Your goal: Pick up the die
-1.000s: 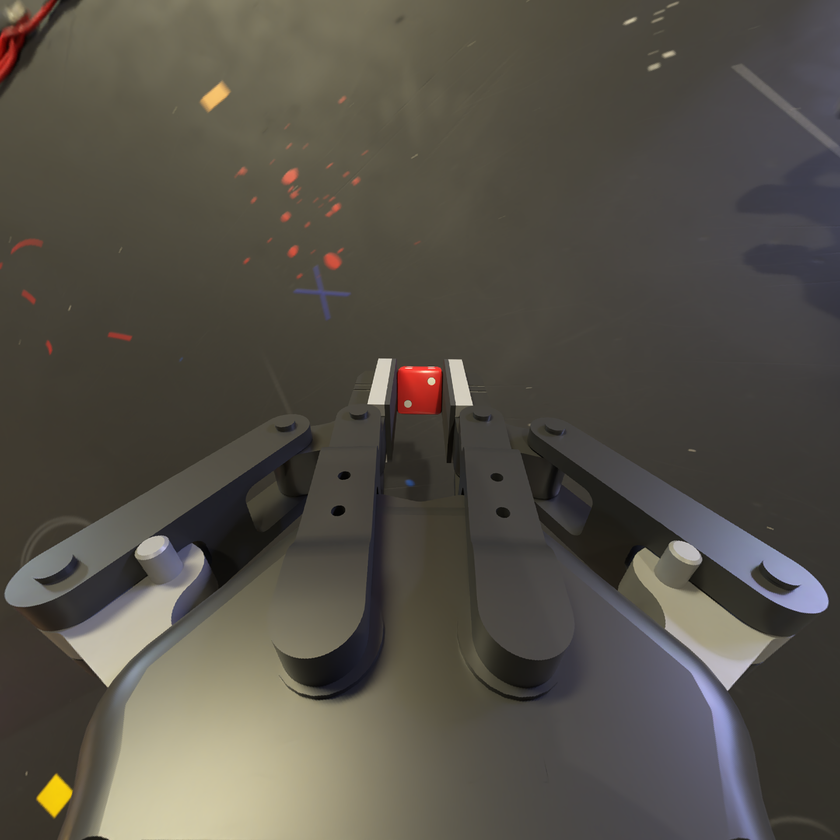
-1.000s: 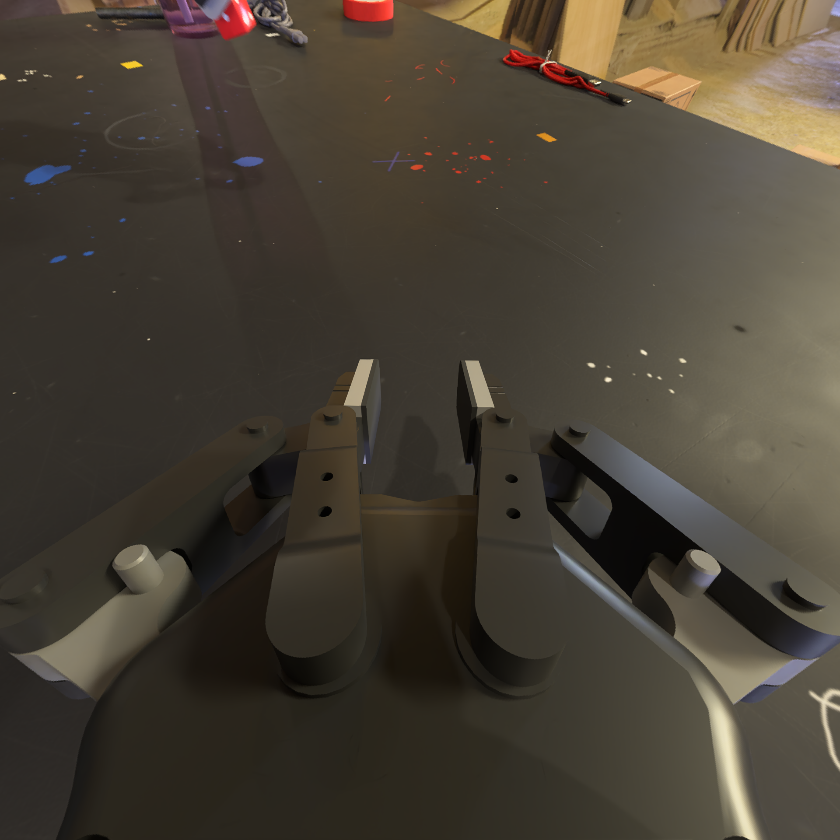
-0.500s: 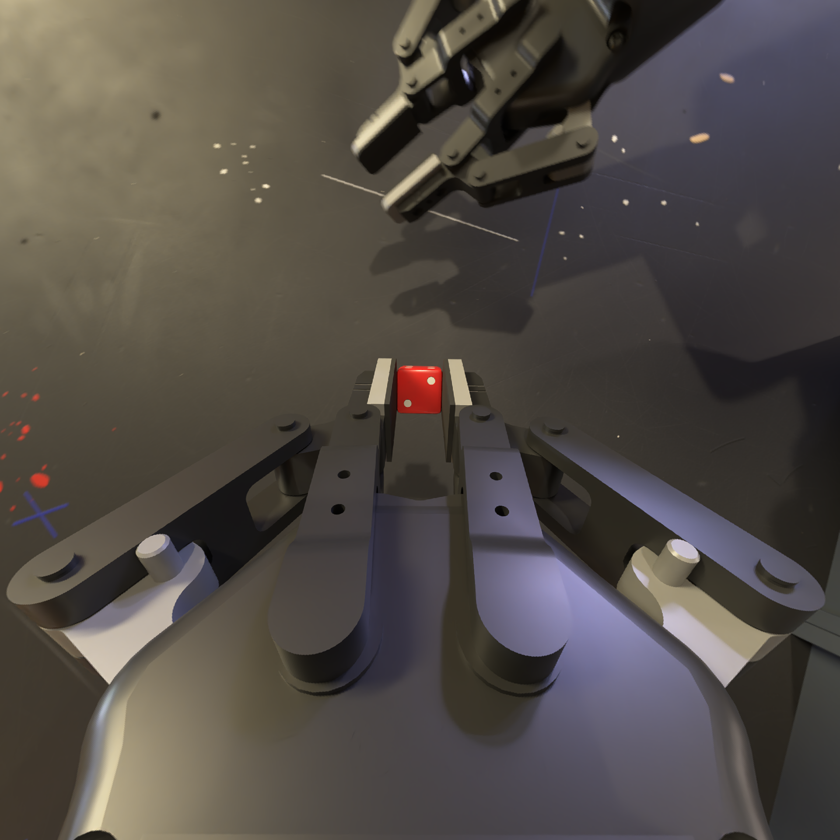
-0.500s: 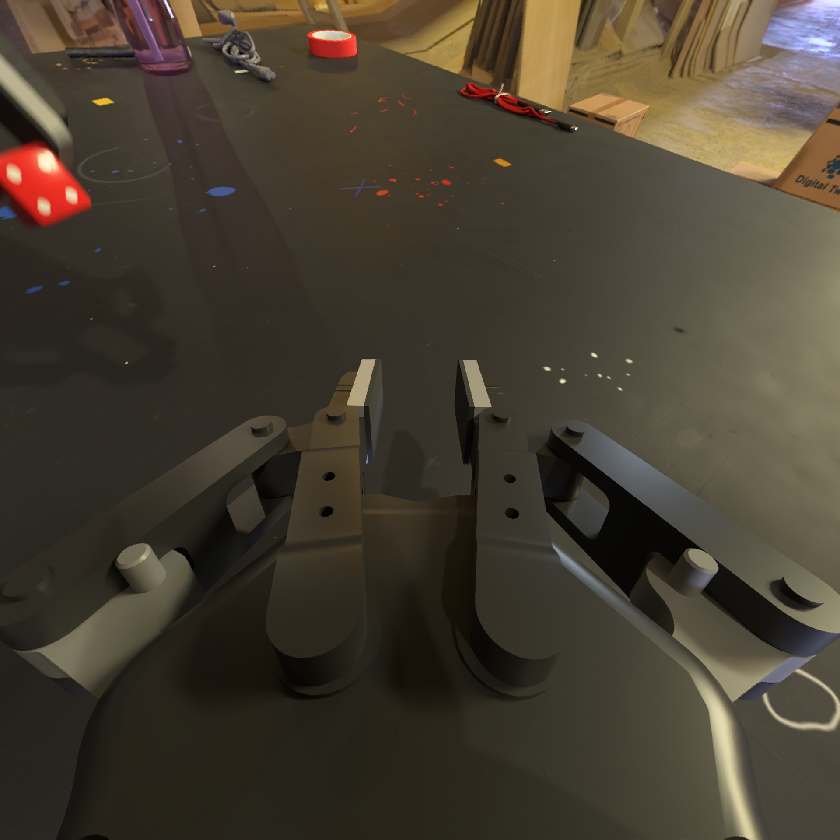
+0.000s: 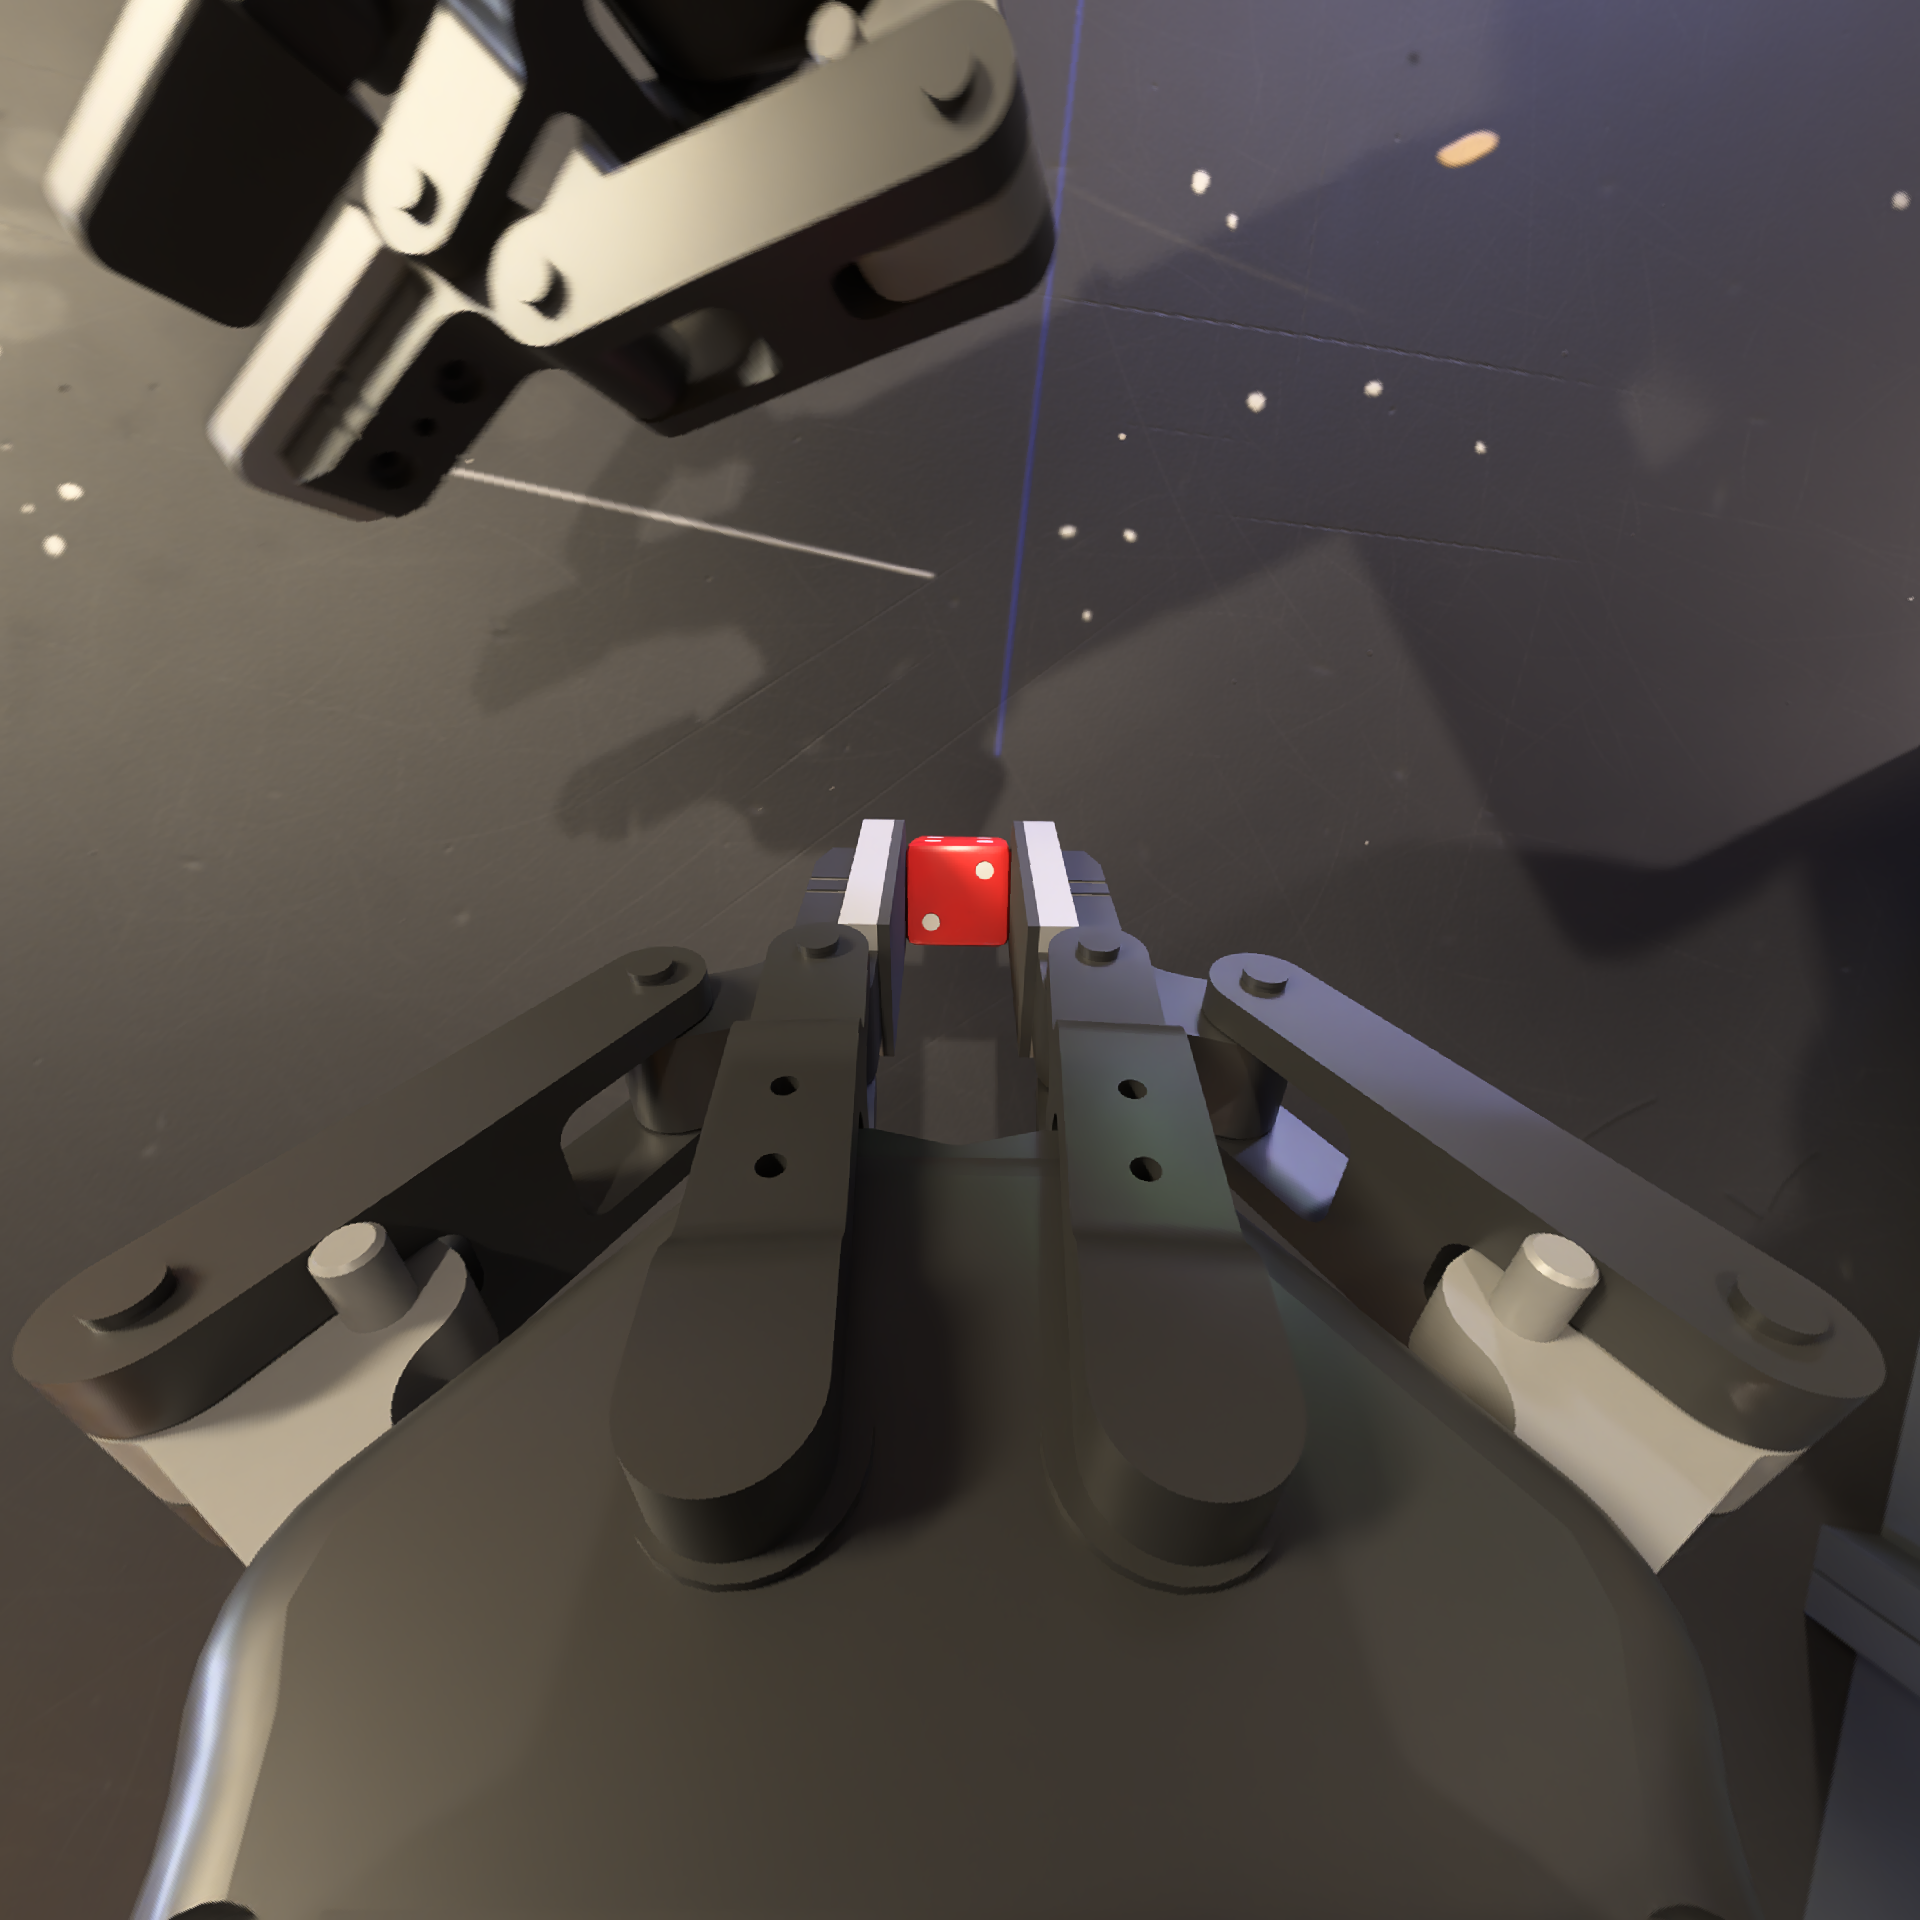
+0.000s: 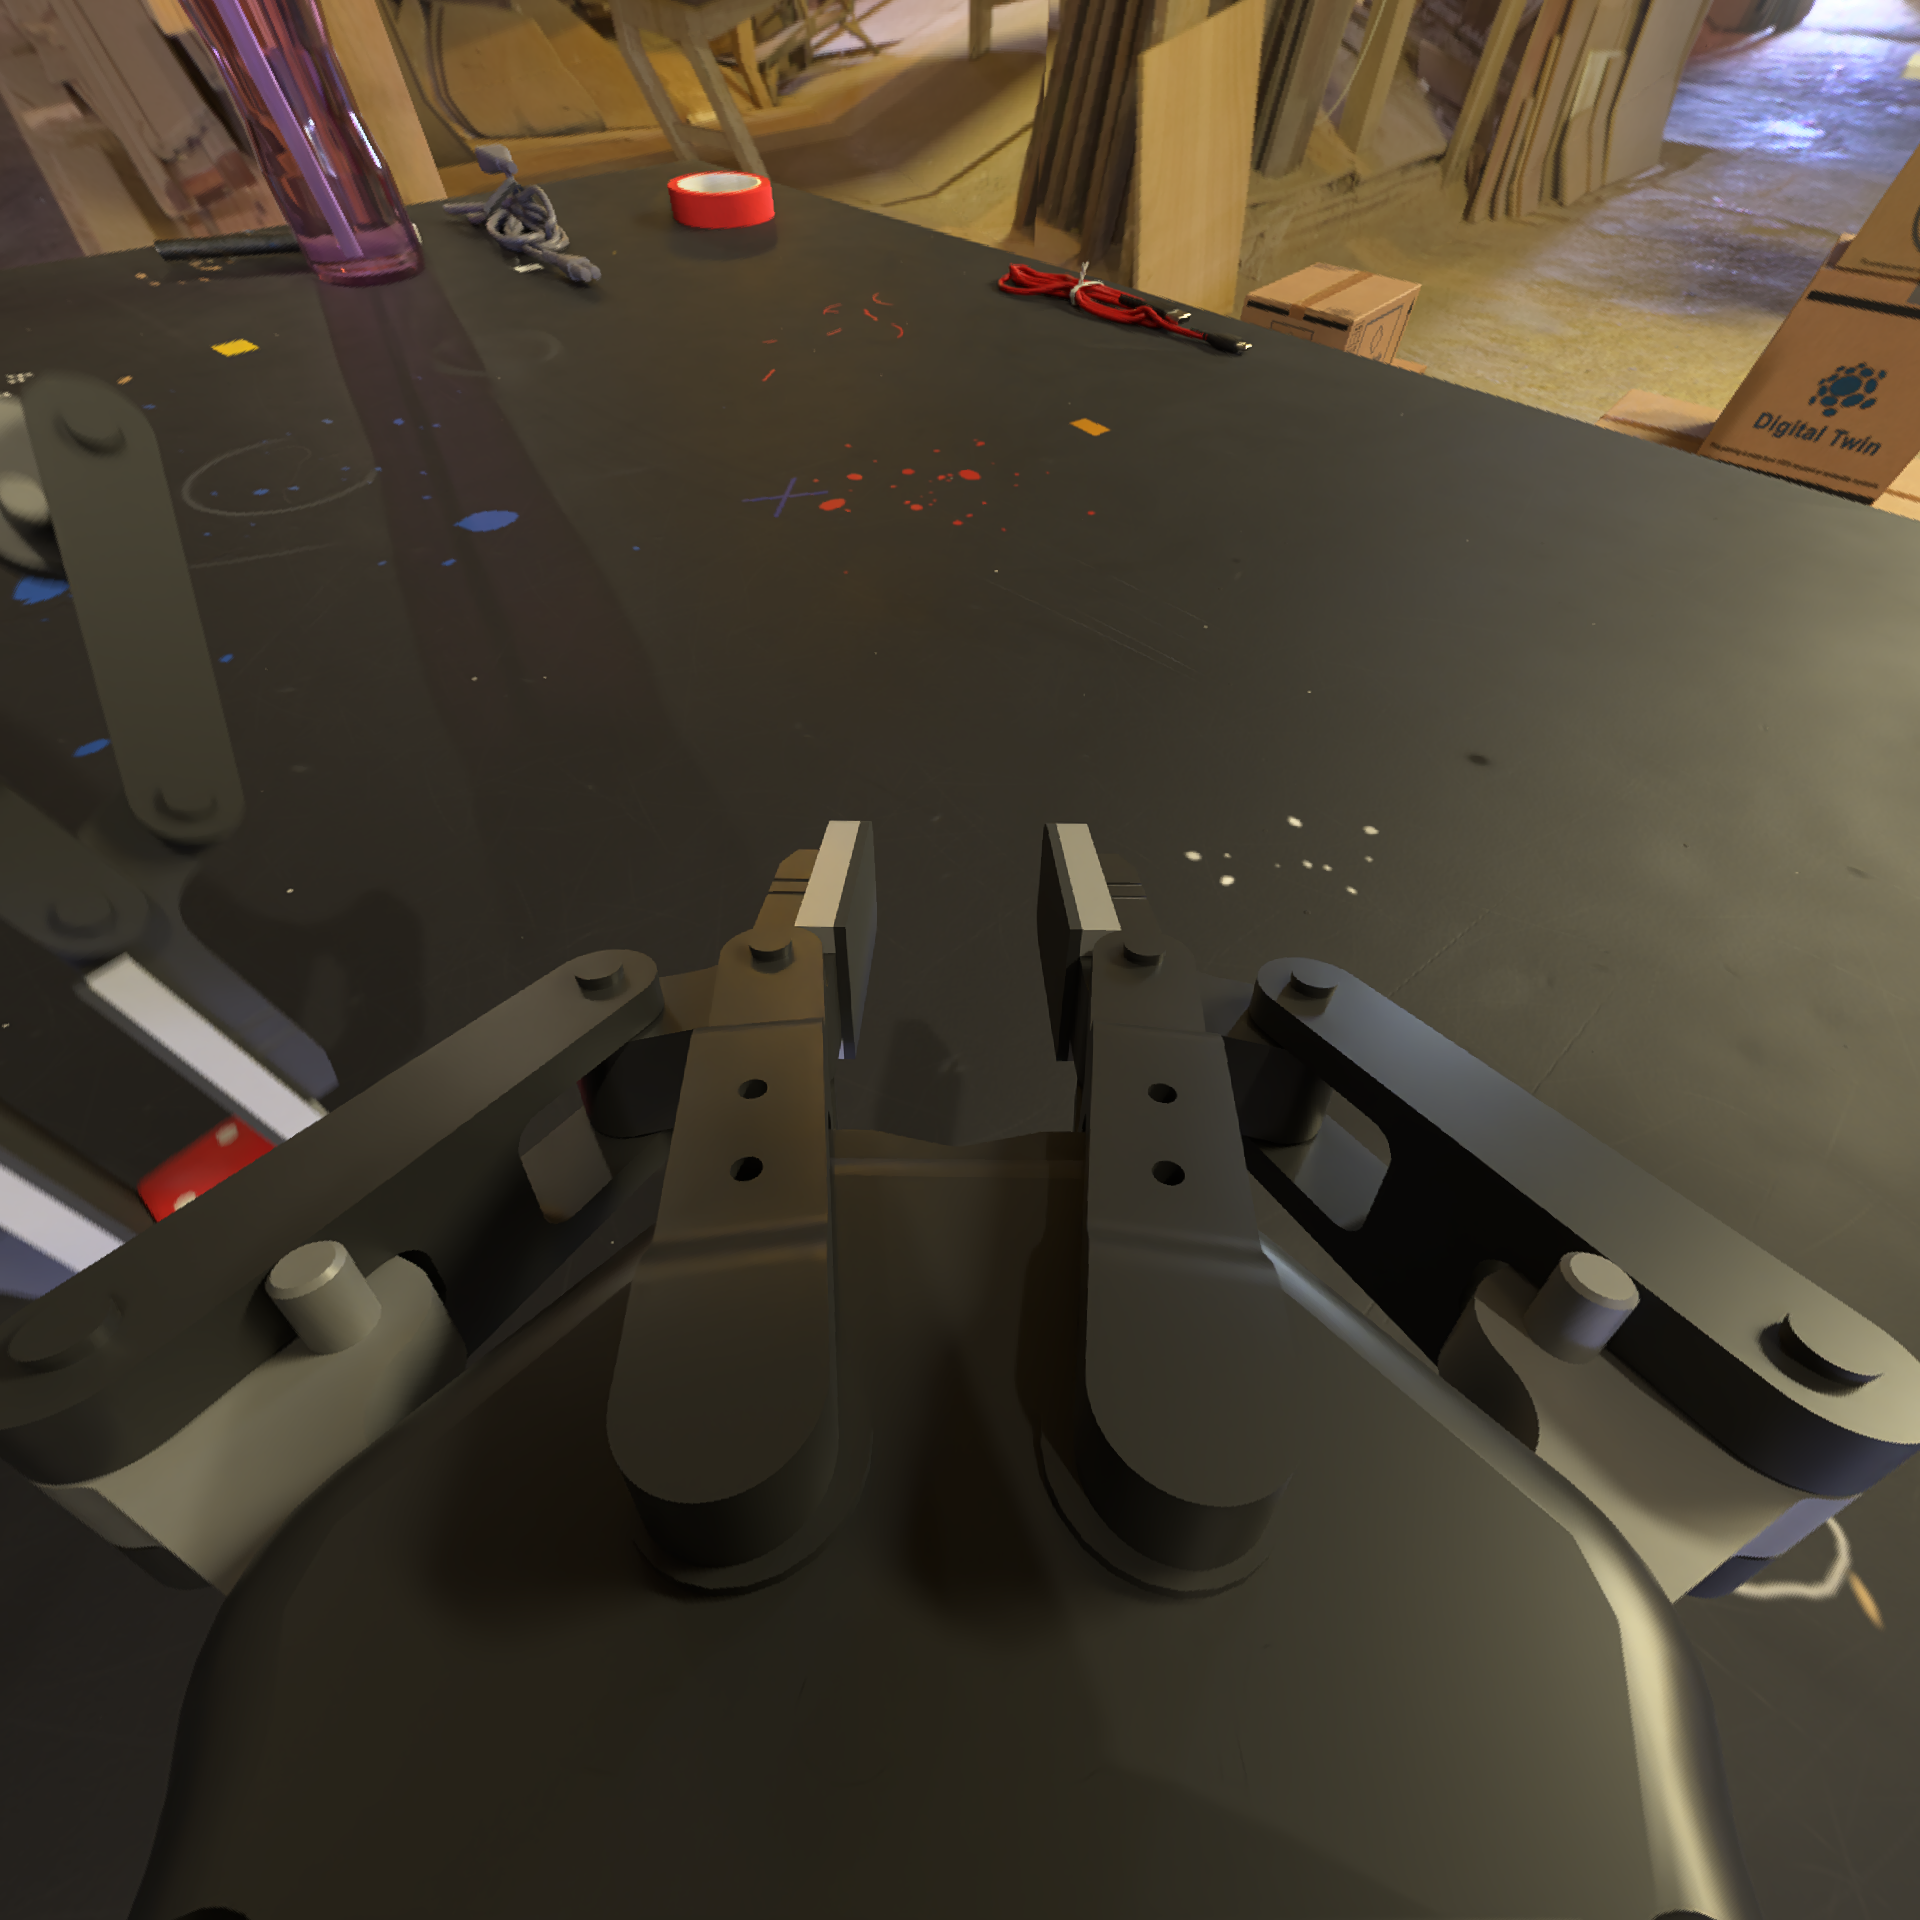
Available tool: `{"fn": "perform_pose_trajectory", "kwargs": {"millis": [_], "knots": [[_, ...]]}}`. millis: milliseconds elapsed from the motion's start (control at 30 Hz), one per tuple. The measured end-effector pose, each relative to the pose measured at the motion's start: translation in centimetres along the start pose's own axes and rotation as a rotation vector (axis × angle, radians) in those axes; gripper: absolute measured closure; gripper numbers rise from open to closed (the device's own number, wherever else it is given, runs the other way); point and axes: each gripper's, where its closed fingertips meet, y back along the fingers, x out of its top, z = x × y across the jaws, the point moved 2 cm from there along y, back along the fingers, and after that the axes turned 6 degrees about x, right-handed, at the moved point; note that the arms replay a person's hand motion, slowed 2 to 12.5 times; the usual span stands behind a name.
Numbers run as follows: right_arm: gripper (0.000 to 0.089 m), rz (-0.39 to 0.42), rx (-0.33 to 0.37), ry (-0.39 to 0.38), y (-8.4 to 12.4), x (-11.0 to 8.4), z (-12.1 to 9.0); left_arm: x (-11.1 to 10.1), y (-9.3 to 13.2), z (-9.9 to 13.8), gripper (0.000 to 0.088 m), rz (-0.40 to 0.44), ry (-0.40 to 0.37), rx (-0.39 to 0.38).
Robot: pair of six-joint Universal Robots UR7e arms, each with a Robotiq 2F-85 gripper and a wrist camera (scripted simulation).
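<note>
Your left gripper (image 5: pixel 957 883) is clamping the red die (image 5: pixel 957 891) above the table (image 5: pixel 312 727); your right gripper (image 6: pixel 957 914) is hanging with fingers apart, holding nothing.

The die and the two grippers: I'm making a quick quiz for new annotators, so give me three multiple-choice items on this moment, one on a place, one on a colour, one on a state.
1. Where is the die?
A. between the left gripper's fingers
B. lying on the table
C. inside the roll of tape

2. What colour is the roll of tape at the far end of the table?
A. blue
B. red
C. yellow

3. How is the right gripper?
A. shut on the die
B. shut on a cable
C. open, holding nothing

Key: 1 A, the left gripper has its pads against both sides of the die; 2 B, the roll shows red; 3 C, only bare table shows between its fingers.
</note>
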Motion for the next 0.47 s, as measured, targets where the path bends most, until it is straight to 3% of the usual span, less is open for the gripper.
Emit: {"fn": "perform_pose_trajectory", "kwargs": {"millis": [233, 467], "knots": [[0.0607, 0.017, 0.012, 0.0, 0.2, 0.4, -0.2, 0.4, -3.0, 1.8, 0.0703, -0.024, -0.03, 0.015], [0.0604, 0.011, 0.031, 0.012, 0.1, 0.5, -0.8, 1.7, -5.4, 2.1, 0.0703, 0.005, 0.023, 0.029]]}}
